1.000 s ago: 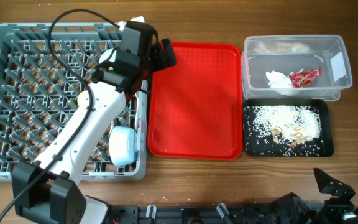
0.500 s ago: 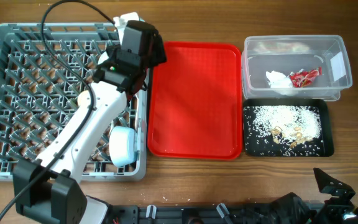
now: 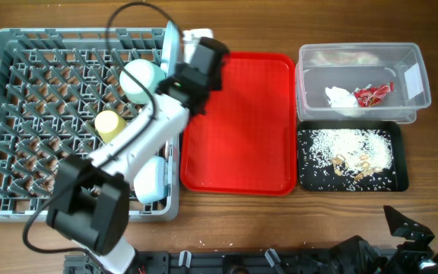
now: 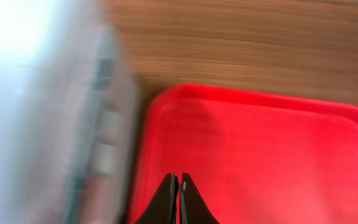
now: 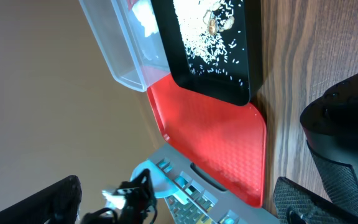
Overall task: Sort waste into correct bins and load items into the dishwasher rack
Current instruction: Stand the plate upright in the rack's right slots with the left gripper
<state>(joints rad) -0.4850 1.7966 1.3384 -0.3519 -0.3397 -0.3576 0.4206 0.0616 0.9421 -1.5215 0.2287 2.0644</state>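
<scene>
The grey dishwasher rack [image 3: 21, 114] fills the left of the overhead view. A pale blue plate [image 3: 171, 42] stands on edge at its far right side. Beside it are a pale blue-green bowl [image 3: 141, 80] and a yellow cup [image 3: 111, 124]. My left gripper [image 3: 210, 52] is shut and empty over the red tray's far left corner; in the left wrist view the left gripper [image 4: 178, 178] shows closed black fingers above red plastic. The clear tub [image 3: 413, 99] holds a white napkin [image 3: 341, 97] and red wrapper [image 3: 373, 93]. Rice lies in the black tray [image 3: 307, 179]. My right gripper [image 5: 176, 186] is open.
The red serving tray [image 3: 242, 122] lies bare between rack and bins. A pale blue round vessel [image 3: 152, 179] lies on its side at the rack's near right. The right arm [image 3: 407, 227] rests at the table's near right edge.
The left gripper swung right from above the rack to the red tray's corner and shut its jaws. The plate and bowl now show uncovered in the rack.
</scene>
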